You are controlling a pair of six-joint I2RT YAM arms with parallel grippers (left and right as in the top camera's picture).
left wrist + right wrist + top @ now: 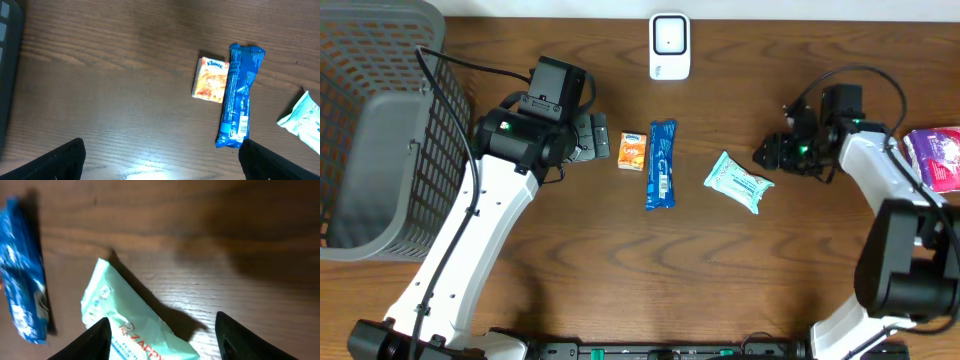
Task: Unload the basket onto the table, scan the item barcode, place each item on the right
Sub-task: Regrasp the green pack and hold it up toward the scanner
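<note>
The right gripper (162, 322) has its fingers (97, 340) spread, with nothing pinched between them. In the right wrist view the mint-green wipes pack (131, 322) lies flat on the worktop (240, 240), low in the gap between the fingers. It sits closer to the finger on the view's left side and overlaps that finger's edge, so contact cannot be confirmed. The pack's long axis runs diagonally, with one corner pointing ahead and away from the fingers. In the overhead view the pack (740, 182) lies just beside the right gripper (767, 153), toward the worktop centre, and its long axis slopes from far-left to near-right. The left gripper (161, 150) also has its fingers spread wide and holds nothing; it hangs over bare worktop. Ahead of it lie a small orange Kleenex pack (212, 79) and a blue wrapped bar (239, 97), which touch side by side. The bar's long axis runs near to far. A white scanner (669, 46) stands at the far edge. A grey basket (380, 120) occupies the far-left corner, and a purple pack (938, 155) lies at the right edge.
</note>
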